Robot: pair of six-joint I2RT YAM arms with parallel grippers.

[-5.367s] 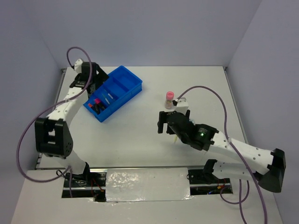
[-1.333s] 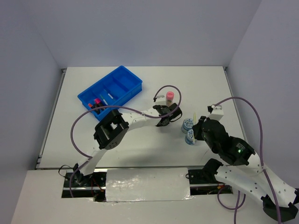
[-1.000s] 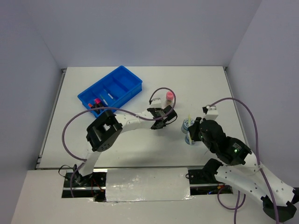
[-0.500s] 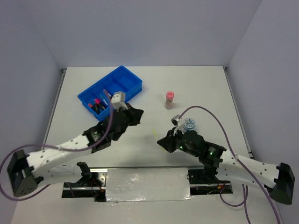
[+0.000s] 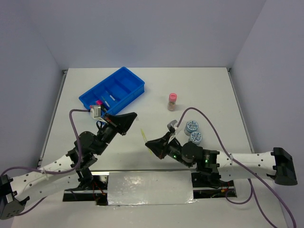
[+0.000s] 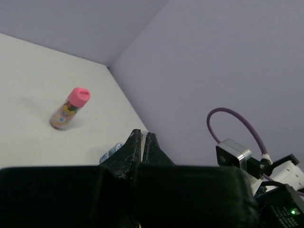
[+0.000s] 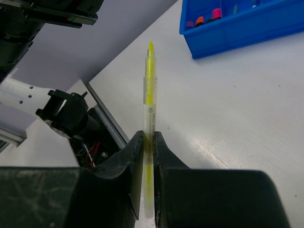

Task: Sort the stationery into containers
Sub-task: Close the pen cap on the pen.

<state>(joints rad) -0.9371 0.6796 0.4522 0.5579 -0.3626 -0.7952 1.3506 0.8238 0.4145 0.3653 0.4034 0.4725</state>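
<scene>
Yellow pen (image 7: 150,109) clamped in right pincer (image 7: 148,142), blue tray (image 7: 228,40) beyond its tip, left pincer (image 6: 142,139) closed on a clear pen cap, pink-capped bottle (image 6: 70,108) standing ahead-left on bench (image 6: 28,71).

Sorting scene: the blue tray (image 5: 126,83) lay at far left, and highlighters (image 7: 200,20) filled its end compartment nearest the arms. The yellow pen (image 7: 150,104) was clamped in the right gripper (image 7: 149,135). The pink-capped bottle (image 5: 172,100) stood upright; two blue-white discs (image 5: 192,126) lay side by side nearer, to its right
</scene>
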